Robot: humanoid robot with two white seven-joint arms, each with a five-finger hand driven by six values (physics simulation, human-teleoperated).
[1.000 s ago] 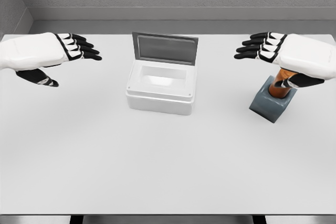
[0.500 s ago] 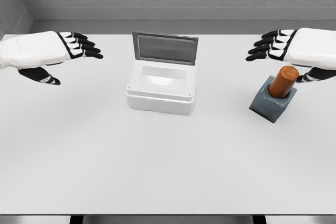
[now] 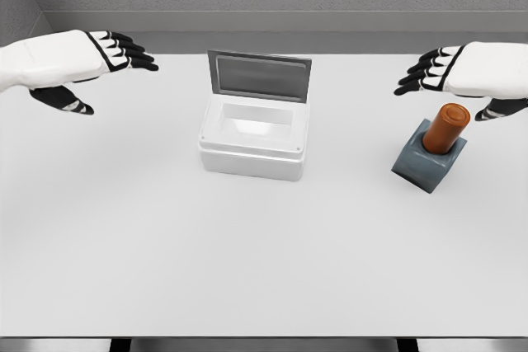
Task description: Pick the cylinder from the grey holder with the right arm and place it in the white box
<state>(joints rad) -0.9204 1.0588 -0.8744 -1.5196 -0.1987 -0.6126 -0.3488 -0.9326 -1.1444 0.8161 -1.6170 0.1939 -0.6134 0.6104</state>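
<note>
**Right hand above holder, nothing held**

Right hand [image 3: 470,72]: fingers extended, empty, up and right of the grey holder [image 3: 425,166]. Cylinder [image 3: 446,128]: orange, seated upright in that holder. White box [image 3: 254,136]: lid raised, left of holder. Left hand [image 3: 70,63]: spread, far left.

The right white five-finger hand with black fingers [image 3: 474,76] now sits farther right and higher than a second ago, no longer covering the orange-brown cylinder [image 3: 446,128], whose rounded top and side show in full above the grey block holder [image 3: 422,166]. The left white five-finger hand with black fingers [image 3: 70,63] is also farther back and higher, nearer the picture's top edge.
</note>
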